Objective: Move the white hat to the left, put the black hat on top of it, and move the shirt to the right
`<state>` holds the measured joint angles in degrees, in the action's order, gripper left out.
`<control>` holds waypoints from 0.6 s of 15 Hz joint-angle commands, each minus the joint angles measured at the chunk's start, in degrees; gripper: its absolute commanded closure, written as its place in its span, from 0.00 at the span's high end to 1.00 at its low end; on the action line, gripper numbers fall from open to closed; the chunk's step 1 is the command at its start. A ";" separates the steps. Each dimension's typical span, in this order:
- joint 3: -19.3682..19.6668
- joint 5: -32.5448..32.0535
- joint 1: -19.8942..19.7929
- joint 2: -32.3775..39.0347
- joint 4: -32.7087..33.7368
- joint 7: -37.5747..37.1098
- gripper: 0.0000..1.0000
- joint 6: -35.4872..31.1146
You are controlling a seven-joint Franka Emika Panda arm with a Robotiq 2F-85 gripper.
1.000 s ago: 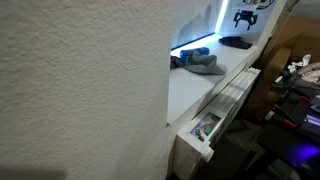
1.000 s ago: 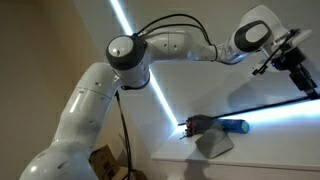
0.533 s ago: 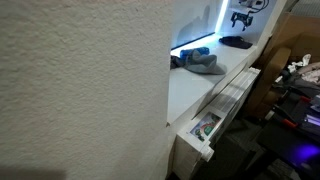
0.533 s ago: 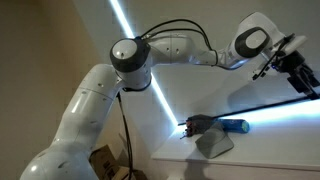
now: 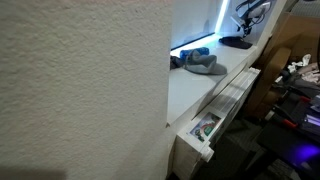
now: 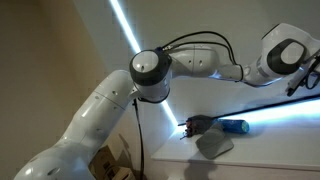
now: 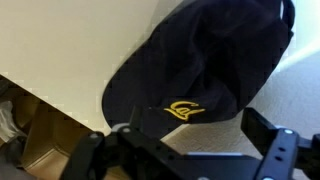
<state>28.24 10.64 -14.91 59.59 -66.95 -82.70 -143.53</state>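
Far left in exterior view: textured wall (image 5: 80,90). Below counter (image 5: 195,95) edge: white radiator (image 5: 205,128). On counter: white hat (image 5: 208,66), touching blue item (image 5: 196,52) just behind it. Further right, well apart from both: black hat (image 5: 237,42), flat on counter. Above it hovers hand (image 5: 250,12). Wrist view: fingers (image 7: 280,150) spread wide, gripping nothing; black hat's yellow emblem (image 7: 180,110) below, between them
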 commanded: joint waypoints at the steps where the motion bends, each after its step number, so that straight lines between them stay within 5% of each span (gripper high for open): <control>1: 0.15 -0.05 -0.38 0.64 0.79 -0.99 1.00 -0.03; 4: -1.42 0.47 -1.46 0.48 1.45 1.01 1.00 0.08; 5: -8.07 -0.63 -6.33 0.04 4.66 7.11 1.00 3.67; 6: -9.75 0.34 -8.32 1.14 7.13 9.28 1.00 5.74; 7: -10.49 3.03 -9.86 2.89 10.43 12.41 1.00 9.74; 8: -6.65 0.73 -5.17 0.99 4.42 6.62 1.00 4.40; 9: -8.17 1.49 -6.96 1.21 5.90 8.95 1.00 6.57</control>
<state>20.01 12.16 -21.95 60.81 -60.98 -73.66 -136.88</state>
